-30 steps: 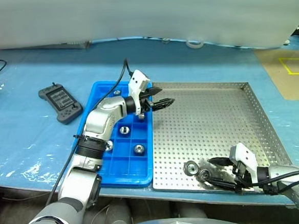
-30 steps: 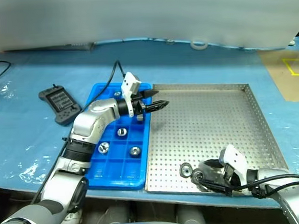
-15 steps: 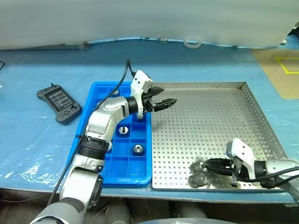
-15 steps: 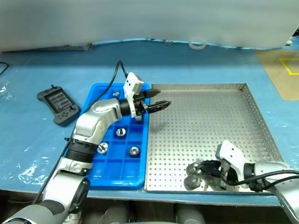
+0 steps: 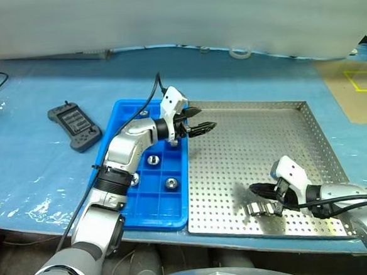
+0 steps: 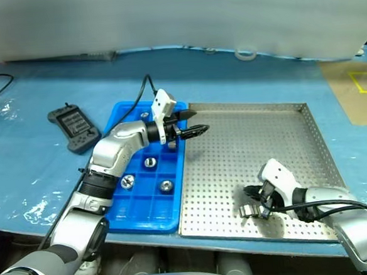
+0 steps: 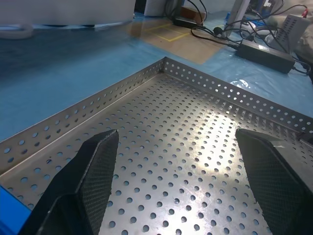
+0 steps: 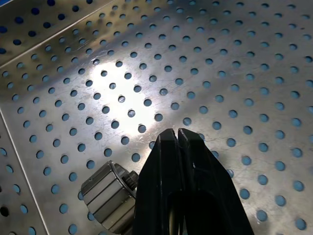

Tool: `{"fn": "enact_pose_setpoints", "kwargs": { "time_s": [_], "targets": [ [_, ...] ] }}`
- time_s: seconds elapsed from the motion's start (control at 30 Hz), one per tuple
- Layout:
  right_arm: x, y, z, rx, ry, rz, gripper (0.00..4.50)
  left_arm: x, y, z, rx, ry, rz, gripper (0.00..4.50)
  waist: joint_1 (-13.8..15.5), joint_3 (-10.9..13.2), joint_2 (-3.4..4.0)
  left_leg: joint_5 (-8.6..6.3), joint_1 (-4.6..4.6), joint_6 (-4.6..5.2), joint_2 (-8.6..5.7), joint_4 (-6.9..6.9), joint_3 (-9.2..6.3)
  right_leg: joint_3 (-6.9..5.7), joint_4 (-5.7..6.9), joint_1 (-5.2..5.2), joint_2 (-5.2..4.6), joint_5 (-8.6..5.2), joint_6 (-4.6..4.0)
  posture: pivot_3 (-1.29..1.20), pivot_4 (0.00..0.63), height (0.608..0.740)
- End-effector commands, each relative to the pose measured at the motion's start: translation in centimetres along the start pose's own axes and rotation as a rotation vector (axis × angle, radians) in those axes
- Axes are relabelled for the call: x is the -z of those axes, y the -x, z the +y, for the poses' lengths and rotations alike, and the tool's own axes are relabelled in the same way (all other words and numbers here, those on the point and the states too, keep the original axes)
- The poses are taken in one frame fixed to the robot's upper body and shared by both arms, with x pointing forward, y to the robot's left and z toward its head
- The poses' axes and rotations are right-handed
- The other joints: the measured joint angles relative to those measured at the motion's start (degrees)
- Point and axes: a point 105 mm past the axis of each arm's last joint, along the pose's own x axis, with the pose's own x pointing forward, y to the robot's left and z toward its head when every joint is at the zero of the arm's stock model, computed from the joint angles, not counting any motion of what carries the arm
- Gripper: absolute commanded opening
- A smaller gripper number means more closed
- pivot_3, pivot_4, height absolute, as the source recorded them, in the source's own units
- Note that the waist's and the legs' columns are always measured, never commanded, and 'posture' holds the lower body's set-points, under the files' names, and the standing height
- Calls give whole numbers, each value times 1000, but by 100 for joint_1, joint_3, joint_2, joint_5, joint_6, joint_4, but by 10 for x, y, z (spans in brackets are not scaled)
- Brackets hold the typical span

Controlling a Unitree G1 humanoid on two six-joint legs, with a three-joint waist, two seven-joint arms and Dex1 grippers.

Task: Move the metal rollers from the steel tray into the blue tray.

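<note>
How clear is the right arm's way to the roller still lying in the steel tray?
Probably clear, yes. The roller lies on the steel tray right beside the right gripper with nothing between them, but its jaws are shut empty and must open first.

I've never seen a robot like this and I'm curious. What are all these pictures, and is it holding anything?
It is a robot with two arms. Two pictures come from cameras on its head, looking down at the table. The other two come from cameras on its wrists.

On the table lie a steel tray full of little holes, a blue tray with square pockets, and a black controller. Shiny metal rollers sit in some of the blue pockets.

The left end effector is open and empty, above where the two trays meet. The right end effector is shut. A roller lies right beside its fingers, not between them, so it seems to hold nothing.
</note>
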Motion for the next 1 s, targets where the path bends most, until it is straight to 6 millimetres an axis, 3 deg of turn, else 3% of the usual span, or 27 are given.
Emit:
{"fn": "enact_pose_setpoints", "kwargs": {
  "time_s": [0.03,0.13,0.2,0.27,0.37,0.57,0.77,1.0],
  "targets": [
    [-33,16,-14,65,-6,-145,16,-15,-7,-7,43,-54,-31,4019,-19,2,4,1,2,-3,0,0,0,1,2,1,0,0,0,-203,150,740],
    [-50,29,-26,134,-10,-231,16,-15,-9,-9,58,-52,-32,4019,-19,1,7,4,10,-10,2,-2,1,3,7,3,1,0,0,-215,150,740],
    [-46,39,-19,91,7,-200,16,-14,-10,-10,67,-51,-32,4019,3,1,9,5,8,-10,2,-2,1,2,7,1,2,0,1,-225,150,740],
    [-39,45,-10,45,20,-163,589,-14,-12,-11,72,-50,-33,4019,26,0,10,3,2,-5,2,-3,1,0,5,-1,1,0,0,-235,150,740],
    [-14,52,8,-34,37,-42,1650,-13,-14,-12,78,-45,-36,4019,11,-1,10,-6,-4,11,1,0,1,-3,1,0,1,0,0,-247,150,740],
    [20,50,28,-110,-15,68,3644,-13,-19,-15,97,-39,-44,4019,-34,0,6,-10,-5,16,0,8,6,-1,-12,3,-3,-1,1,-258,150,740],
    [34,45,20,-71,10,79,3644,-13,-20,-15,97,-42,-49,4019,-39,1,6,-8,-2,-25,4,3,6,0,-12,7,-1,-27,47,-251,150,740],
    [48,38,14,-58,2,75,3644,-10,-18,-14,87,-52,-47,4019,-22,-1,6,-1,-3,1,3,3,4,-7,-3,-1,-2,-2,6,-237,150,740]
  ]
}}
